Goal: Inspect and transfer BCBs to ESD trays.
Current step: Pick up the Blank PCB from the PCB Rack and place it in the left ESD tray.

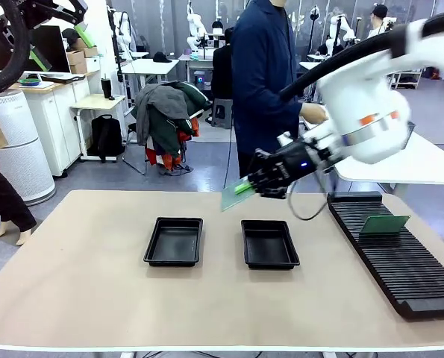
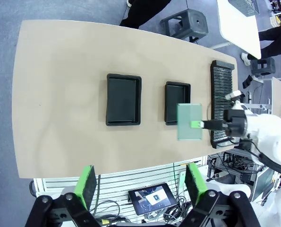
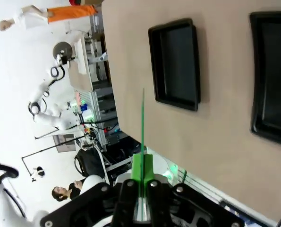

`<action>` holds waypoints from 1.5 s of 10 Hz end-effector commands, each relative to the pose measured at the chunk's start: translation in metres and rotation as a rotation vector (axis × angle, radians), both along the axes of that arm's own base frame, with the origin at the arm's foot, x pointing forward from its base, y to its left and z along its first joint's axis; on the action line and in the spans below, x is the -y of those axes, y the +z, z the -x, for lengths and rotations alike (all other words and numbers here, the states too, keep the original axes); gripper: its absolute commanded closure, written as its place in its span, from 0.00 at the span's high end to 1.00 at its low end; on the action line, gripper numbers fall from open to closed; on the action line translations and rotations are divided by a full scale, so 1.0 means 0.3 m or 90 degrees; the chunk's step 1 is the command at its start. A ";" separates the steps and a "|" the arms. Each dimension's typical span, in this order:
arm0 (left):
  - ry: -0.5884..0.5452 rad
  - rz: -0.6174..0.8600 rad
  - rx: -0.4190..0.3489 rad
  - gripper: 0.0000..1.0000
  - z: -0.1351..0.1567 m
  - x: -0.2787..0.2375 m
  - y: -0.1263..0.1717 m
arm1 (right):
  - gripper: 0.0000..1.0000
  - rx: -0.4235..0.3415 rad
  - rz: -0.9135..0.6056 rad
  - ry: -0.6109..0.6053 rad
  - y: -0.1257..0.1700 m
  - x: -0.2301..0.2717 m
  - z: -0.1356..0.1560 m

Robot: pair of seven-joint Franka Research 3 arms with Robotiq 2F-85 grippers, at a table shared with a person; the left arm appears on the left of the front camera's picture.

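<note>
I see the right pincer (image 1: 245, 186) clamped on a green board (image 1: 231, 198) over the desk (image 1: 95, 283); the left pincer (image 2: 139, 182) stands wide.

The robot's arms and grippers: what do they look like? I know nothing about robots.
The right arm is a rounded white shell with a grey wrist band bearing orange marks, and a thick black hose runs along it. The right gripper is black with a small blue light. The left gripper has black jointed fingers with bright green pads.
</note>
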State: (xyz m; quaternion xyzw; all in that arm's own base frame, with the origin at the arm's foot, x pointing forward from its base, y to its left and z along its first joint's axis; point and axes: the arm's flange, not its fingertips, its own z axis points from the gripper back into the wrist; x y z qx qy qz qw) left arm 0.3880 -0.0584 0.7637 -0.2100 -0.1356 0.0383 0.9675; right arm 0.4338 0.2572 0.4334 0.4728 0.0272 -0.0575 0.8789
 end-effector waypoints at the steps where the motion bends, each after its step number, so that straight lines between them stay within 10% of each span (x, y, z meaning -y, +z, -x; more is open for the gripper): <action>1: 0.002 0.002 0.000 1.00 0.000 -0.004 -0.002 | 0.03 0.032 -0.018 -0.014 -0.050 -0.113 -0.082; 15: 0.002 0.002 0.000 1.00 0.000 -0.004 -0.002 | 0.03 0.071 0.073 -0.009 -0.389 -0.541 -0.164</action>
